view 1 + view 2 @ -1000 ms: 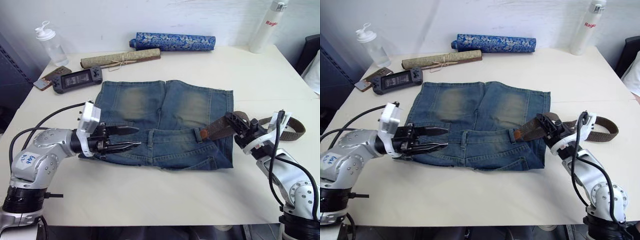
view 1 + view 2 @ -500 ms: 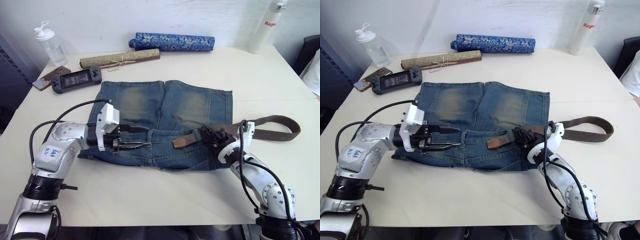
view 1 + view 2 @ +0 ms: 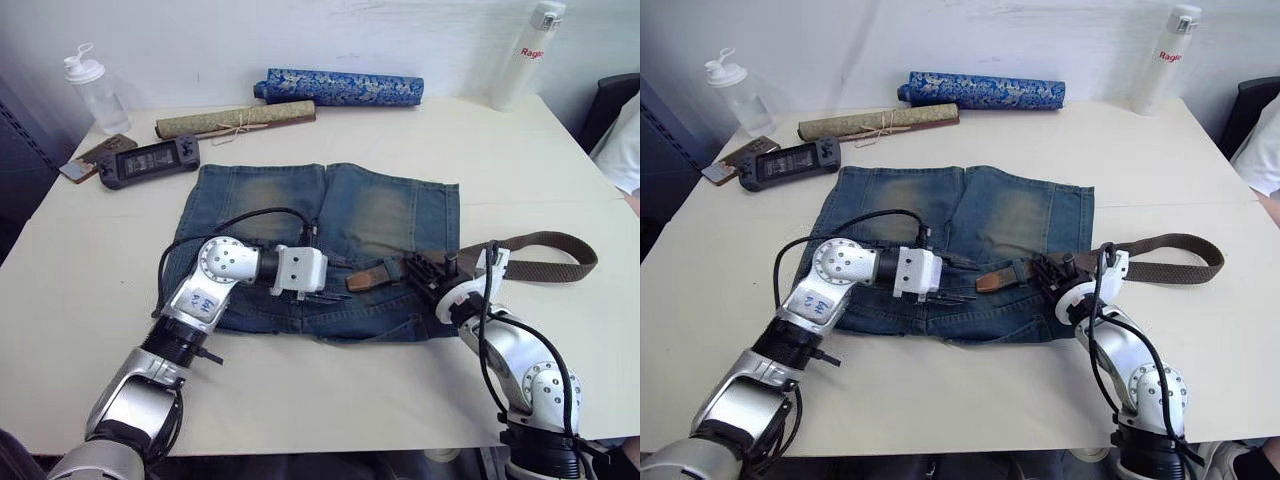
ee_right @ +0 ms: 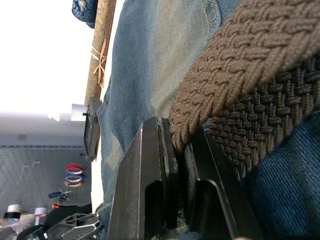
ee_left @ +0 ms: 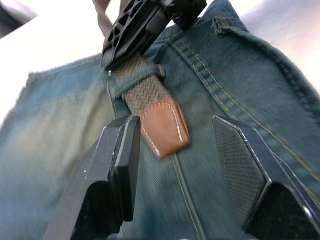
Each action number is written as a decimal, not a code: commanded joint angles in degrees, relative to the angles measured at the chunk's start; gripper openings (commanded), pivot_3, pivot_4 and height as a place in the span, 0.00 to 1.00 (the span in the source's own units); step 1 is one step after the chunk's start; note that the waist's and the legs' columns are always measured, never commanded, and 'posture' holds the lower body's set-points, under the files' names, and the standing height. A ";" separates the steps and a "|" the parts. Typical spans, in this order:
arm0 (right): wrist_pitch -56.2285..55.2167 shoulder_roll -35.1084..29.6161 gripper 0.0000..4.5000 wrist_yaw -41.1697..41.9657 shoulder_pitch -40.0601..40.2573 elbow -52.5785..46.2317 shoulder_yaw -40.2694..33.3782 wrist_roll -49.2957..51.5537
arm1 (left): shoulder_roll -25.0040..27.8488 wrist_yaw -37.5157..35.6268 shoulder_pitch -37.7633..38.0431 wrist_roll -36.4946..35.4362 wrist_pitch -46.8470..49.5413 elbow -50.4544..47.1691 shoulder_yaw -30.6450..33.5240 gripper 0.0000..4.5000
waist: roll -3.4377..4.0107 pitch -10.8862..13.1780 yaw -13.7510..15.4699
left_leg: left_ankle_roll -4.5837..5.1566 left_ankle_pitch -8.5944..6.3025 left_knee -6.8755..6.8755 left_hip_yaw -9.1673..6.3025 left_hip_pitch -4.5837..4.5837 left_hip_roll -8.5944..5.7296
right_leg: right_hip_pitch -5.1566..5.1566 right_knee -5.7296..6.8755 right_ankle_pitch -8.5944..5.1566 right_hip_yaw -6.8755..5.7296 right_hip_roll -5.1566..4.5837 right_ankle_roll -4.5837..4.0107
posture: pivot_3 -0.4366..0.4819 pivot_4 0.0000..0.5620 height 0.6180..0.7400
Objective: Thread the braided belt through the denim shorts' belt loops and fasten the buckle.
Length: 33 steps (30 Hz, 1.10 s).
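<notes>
The denim shorts lie flat on the table with the waistband nearest me. The braided belt curls in from the right and passes under one of the belt loops. Its tan tip rests on the waistband. My right gripper is shut on the strap just right of that loop, with the weave pinched between its fingers. My left gripper is open on the waistband, one finger on each side of the tan tip. The buckle is hidden.
Along the back of the table lie a blue patterned roll, a tan roll, a handheld console and a phone. A clear bottle stands back left and a white bottle back right. A person is at the right edge.
My right gripper slid left with the belt, bringing the tan tip through the loop onto the waistband. My left gripper travelled right along the waistband to straddle the tip.
</notes>
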 commanded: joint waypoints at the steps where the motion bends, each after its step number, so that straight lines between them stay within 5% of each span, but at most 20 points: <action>1: 0.51 2.26 0.00 -2.43 2.89 2.18 1.26 1.46 | -0.73 4.78 -1.95 8.10 -13.91 6.65 -1.75 0.57 | -0.04 -0.03 -0.28 | 0.00 0.00 0.00 -0.02 0.02 -0.01 | 0.02 0.00 0.00 -0.01 0.00 0.00 | 0.48 0.27 0.16; 15: 0.14 5.07 0.00 -1.52 3.34 0.92 2.29 -1.49 | -6.52 23.37 -4.90 21.71 -24.46 19.78 -3.61 0.57 | -0.32 -0.34 -0.47 | 0.12 -0.06 -0.22 -0.05 0.70 -0.09 | 0.61 -0.15 -0.04 -0.05 0.18 0.06 | 0.48 0.27 0.16; 18: 0.25 4.97 0.00 -1.56 3.41 0.65 2.26 -1.69 | -6.34 23.16 -4.45 20.36 -25.52 19.36 -3.12 0.41 | -0.31 -0.35 -0.46 | 0.12 -0.07 -0.22 -0.07 0.71 -0.08 | 0.61 -0.14 -0.05 -0.05 0.19 0.06 | 0.48 0.27 0.16; 22: 0.17 4.90 0.00 -1.62 3.29 0.85 2.21 -1.95 | -5.09 22.62 -3.79 19.72 -26.72 17.64 -2.89 0.00 | -0.30 -0.35 -0.49 | 0.12 -0.07 -0.23 -0.07 0.70 -0.08 | 0.61 -0.15 -0.05 -0.05 0.19 0.06 | 0.48 0.27 0.16; 31: -0.37 4.59 0.00 -1.85 2.80 -0.12 1.82 -2.75 | -2.11 23.21 -2.38 21.05 -25.49 12.38 -2.25 0.00 | -0.29 -0.35 -0.68 | 0.13 -0.08 -0.26 -0.10 0.70 0.01 | 0.55 -0.15 -0.06 -0.02 0.34 0.04 | 0.48 0.27 0.16; 33: -1.26 4.29 0.19 -1.24 3.03 -2.36 0.73 -2.54 | -1.94 23.61 -2.19 21.36 -24.62 11.23 -2.08 0.00 | -0.25 -0.32 -0.52 | 0.13 -0.08 -0.26 -0.10 0.70 0.01 | 0.54 -0.16 -0.06 -0.01 0.35 0.04 | 0.48 0.27 0.16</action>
